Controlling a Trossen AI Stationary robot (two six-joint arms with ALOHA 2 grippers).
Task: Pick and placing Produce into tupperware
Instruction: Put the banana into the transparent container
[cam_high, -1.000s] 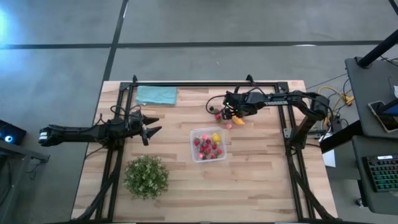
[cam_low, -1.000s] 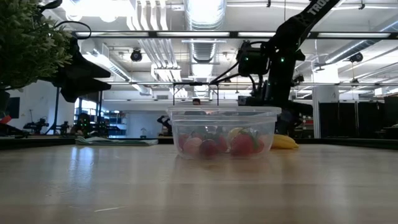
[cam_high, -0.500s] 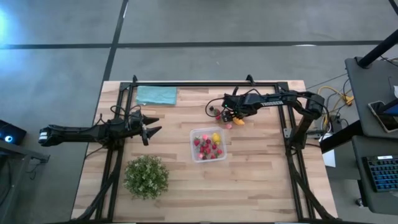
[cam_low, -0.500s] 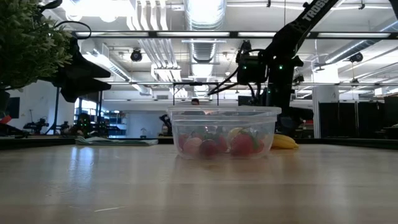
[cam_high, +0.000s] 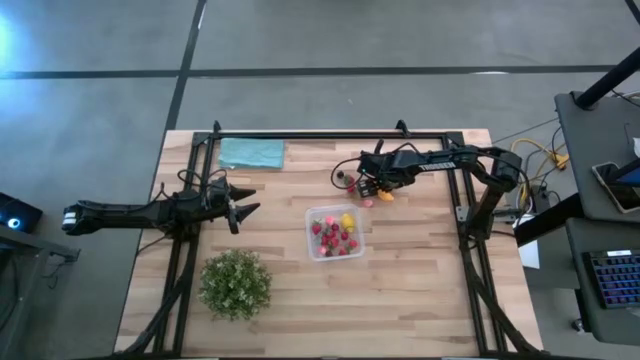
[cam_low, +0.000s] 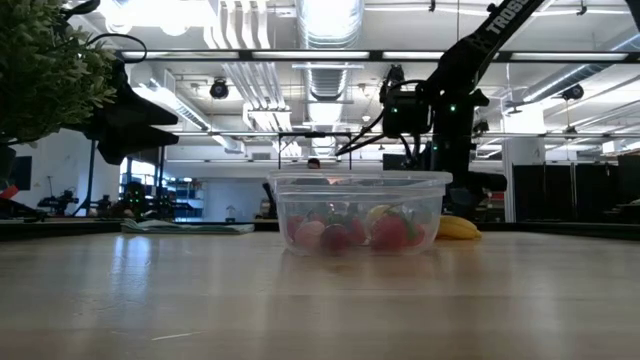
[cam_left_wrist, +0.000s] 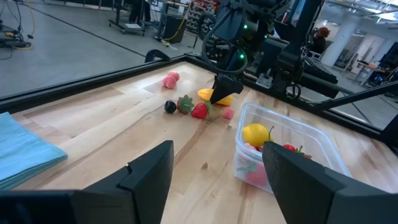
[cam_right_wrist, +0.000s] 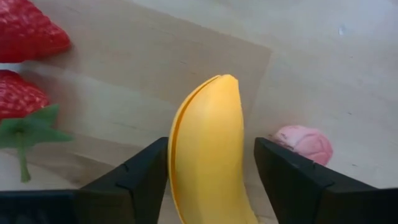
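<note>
Two fingers of the right end effector (cam_right_wrist: 211, 180) straddle the banana (cam_right_wrist: 208, 149), contact unclear, its lower end cut off.

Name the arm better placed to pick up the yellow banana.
Right. The right gripper already has its open fingers on either side of the yellow banana; the left gripper waits across the table.

A bushy green plant (cam_high: 235, 284) is set on the near left part of the wooden table (cam_high: 420, 280), and it is seen again at the left edge of the low view (cam_low: 45, 65). A teal folded cloth (cam_high: 251, 152) is laid flat at the far left corner of the table, well apart from the plant; part of it is shown in the left wrist view (cam_left_wrist: 25, 152). A keyboard (cam_high: 612, 275) is placed on a dark desk beside the table. A person (cam_left_wrist: 321, 38) is seen in the room beyond.
</note>
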